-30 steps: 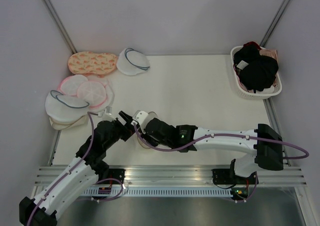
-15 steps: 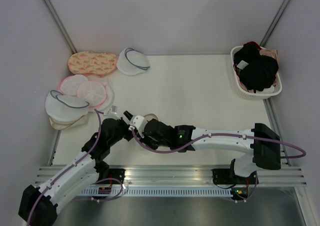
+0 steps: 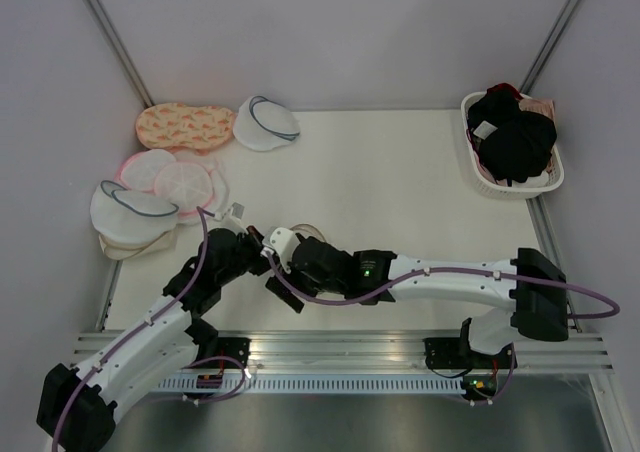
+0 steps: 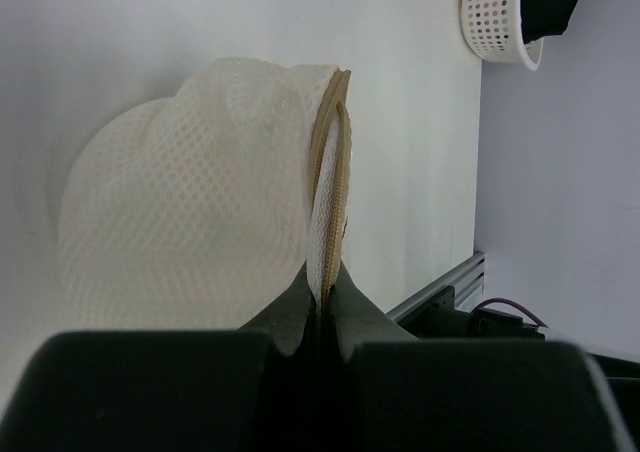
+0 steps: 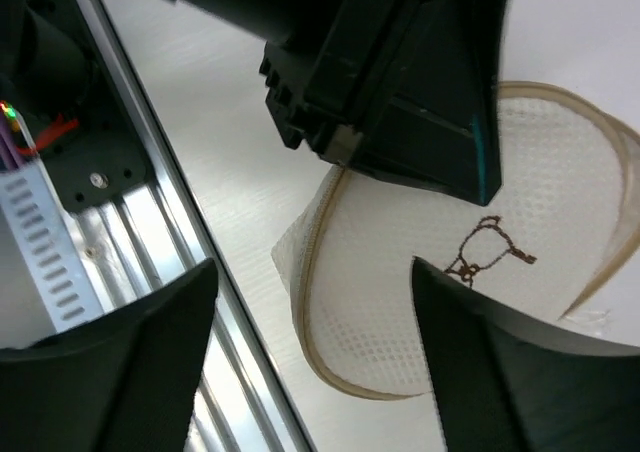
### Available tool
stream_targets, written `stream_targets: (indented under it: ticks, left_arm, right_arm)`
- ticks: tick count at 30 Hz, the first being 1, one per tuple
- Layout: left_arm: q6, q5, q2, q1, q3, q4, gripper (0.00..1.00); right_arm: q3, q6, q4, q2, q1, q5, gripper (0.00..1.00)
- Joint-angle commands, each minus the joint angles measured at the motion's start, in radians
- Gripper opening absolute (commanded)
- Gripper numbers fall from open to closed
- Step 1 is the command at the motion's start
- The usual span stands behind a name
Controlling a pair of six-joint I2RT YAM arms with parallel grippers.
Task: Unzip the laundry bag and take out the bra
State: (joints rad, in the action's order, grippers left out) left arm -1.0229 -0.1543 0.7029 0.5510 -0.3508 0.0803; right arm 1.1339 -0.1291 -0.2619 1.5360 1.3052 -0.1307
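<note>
The laundry bag (image 4: 190, 202), white mesh with a tan zipper rim, lies near the table's front edge. In the top view the bag (image 3: 306, 232) is mostly covered by my right arm. My left gripper (image 4: 322, 277) is shut on the bag's zipper rim, pinching it between both fingers. It shows in the top view too, left gripper (image 3: 255, 242). My right gripper (image 5: 315, 272) hangs open just above the bag's flat face (image 5: 430, 312), which bears the small dark drawing. The bra is hidden; nothing dark shows through the mesh.
A white basket (image 3: 548, 180) at the back right holds black garments (image 3: 512, 137). Pink-rimmed pouches (image 3: 170, 177), grey-rimmed pouches (image 3: 130, 207) and an orange patterned garment (image 3: 185, 124) lie at the left. The metal rail (image 3: 340, 350) runs close in front of the bag.
My left gripper moved in to the bag and shut on its zipper rim. My right gripper, shut before, has opened over the bag.
</note>
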Motion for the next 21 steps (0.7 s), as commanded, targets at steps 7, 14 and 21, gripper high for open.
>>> stream_targets:
  ticks: [7, 14, 21]
  left_arm:
    - [0.055, -0.036, -0.066, -0.002, 0.076, -0.074, 0.02]
    - [0.076, -0.079, -0.137, -0.002, 0.147, -0.217, 0.02]
    - [0.070, -0.102, -0.097, -0.002, 0.193, -0.300, 0.02]
  right_arm:
    - [-0.137, -0.242, -0.047, -0.428, 0.000, -0.502, 0.98]
    - [-0.166, -0.460, -0.293, -0.703, -0.035, -0.707, 0.98]
    - [-0.241, -0.590, -0.381, -0.977, -0.035, -0.647, 0.98]
